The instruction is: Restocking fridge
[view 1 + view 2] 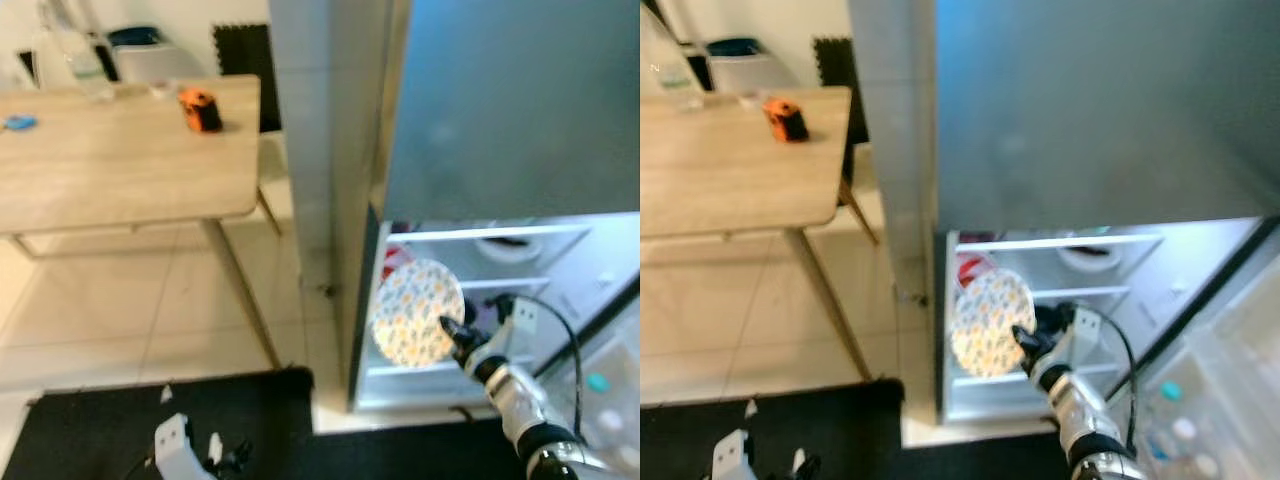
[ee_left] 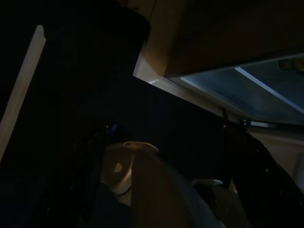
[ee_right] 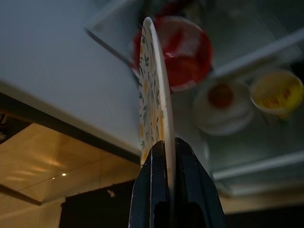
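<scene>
Black fingers of the right gripper [image 3: 167, 156] are clamped together on the rim of a floral patterned plate [image 1: 415, 311], which is held on edge at the lower centre-right of the frame, in front of the open fridge [image 1: 520, 250] shelves. Behind the plate, a red bowl [image 3: 187, 52] and a yellow container [image 3: 278, 92] are seen on the shelves. At upper left, a wooden table [image 1: 120, 160] carries an orange object [image 1: 200, 110]. The left gripper [image 1: 180, 450] is seen low at the bottom left; whether its fingers are apart cannot be told.

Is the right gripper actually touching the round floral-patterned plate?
Touching. The right wrist view shows the right gripper clamping both black fingers on the round floral-patterned plate's rim.
</scene>
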`<state>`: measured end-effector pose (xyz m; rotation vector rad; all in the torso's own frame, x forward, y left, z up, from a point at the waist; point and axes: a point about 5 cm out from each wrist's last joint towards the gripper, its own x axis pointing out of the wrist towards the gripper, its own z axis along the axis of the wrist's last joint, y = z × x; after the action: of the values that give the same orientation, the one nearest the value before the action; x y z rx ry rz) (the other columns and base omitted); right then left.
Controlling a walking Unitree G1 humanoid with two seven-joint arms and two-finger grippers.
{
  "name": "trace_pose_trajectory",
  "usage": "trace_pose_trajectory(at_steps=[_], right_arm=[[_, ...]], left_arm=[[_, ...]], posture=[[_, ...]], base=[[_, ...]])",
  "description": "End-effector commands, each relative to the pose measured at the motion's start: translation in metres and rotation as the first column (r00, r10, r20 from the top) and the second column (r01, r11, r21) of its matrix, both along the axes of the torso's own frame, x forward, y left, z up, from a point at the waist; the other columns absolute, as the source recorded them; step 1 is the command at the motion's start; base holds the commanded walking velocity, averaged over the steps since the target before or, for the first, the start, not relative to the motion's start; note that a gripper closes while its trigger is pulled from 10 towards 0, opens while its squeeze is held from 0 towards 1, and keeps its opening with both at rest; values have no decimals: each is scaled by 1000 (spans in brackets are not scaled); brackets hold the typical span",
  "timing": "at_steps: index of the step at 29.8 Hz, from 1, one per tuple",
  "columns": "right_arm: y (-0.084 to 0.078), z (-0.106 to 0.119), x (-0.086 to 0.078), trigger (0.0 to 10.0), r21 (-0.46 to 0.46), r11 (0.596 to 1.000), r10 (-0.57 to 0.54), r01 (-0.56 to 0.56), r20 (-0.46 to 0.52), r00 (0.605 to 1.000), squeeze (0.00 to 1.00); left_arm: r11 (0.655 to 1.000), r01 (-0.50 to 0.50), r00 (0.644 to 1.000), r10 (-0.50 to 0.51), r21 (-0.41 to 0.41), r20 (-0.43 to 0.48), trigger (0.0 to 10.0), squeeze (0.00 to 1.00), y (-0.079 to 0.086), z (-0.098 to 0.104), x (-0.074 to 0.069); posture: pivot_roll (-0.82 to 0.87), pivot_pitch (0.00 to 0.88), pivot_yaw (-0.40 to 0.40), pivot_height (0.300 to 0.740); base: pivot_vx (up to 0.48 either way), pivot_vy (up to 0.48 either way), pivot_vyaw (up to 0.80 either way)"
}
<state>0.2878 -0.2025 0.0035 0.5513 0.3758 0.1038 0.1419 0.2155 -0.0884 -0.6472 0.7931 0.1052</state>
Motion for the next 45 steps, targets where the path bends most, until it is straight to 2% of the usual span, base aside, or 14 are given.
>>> trace_pose_trajectory(at_steps=[1, 4, 23, 25, 33, 39, 43, 45], right_arm=[[-6, -3, -2, 10000, -23, 999, -33, 32, -26, 999, 0], [-6, -4, -3, 10000, -39, 999, -29, 28, -36, 999, 0], [-2, -4, -2, 10000, -42, 998, -37, 36, -37, 999, 0], [-2, -3, 0, 10000, -51, 998, -33, 31, -31, 999, 0], [0, -2, 0, 10000, -60, 998, -18, 16, -29, 999, 0], [8, 1, 4, 10000, -32, 999, 25, -25, -3, 1000, 0], [16, 6, 11, 10000, 5, 999, 39, -39, 15, 999, 0], [30, 14, 21, 10000, 69, 996, 49, -51, 29, 998, 0]], left_arm=[[1000, 9, 1000, -9, -16, -14, 10000, 0, 0, -1, -3], [999, 15, 1000, -15, -29, -10, 10000, 0, 0, -1, -3], [998, 25, 1000, -25, -49, 5, 10000, 0, -4, 0, 1], [999, -4, 1000, 4, -38, 2, 10000, 0, -4, 1, 4], [999, -10, 1000, 11, -35, 6, 10000, 0, -4, 1, 7], [999, -11, 1000, 11, -38, 14, 10000, 0, -5, 2, 9], [998, 24, 998, -21, -52, 56, 10000, 0, -9, 6, 18], [994, 96, 986, -87, -57, 139, 10000, 0, -17, 15, 35]], posture=[[-14, 29, -7, 740], [-15, 32, -8, 740], [-18, 35, -8, 740], [-21, 35, -9, 740], [-21, 35, -9, 740], [-22, 43, -13, 740], [-19, 54, -11, 740], [-11, 76, -9, 740]], base=[[0, 0, 0], [0, -94, 0], [0, -457, 0], [0, 0, 0], [0, 0, 0], [0, 0, 0], [0, 0, 0], [0, 0, 0]])
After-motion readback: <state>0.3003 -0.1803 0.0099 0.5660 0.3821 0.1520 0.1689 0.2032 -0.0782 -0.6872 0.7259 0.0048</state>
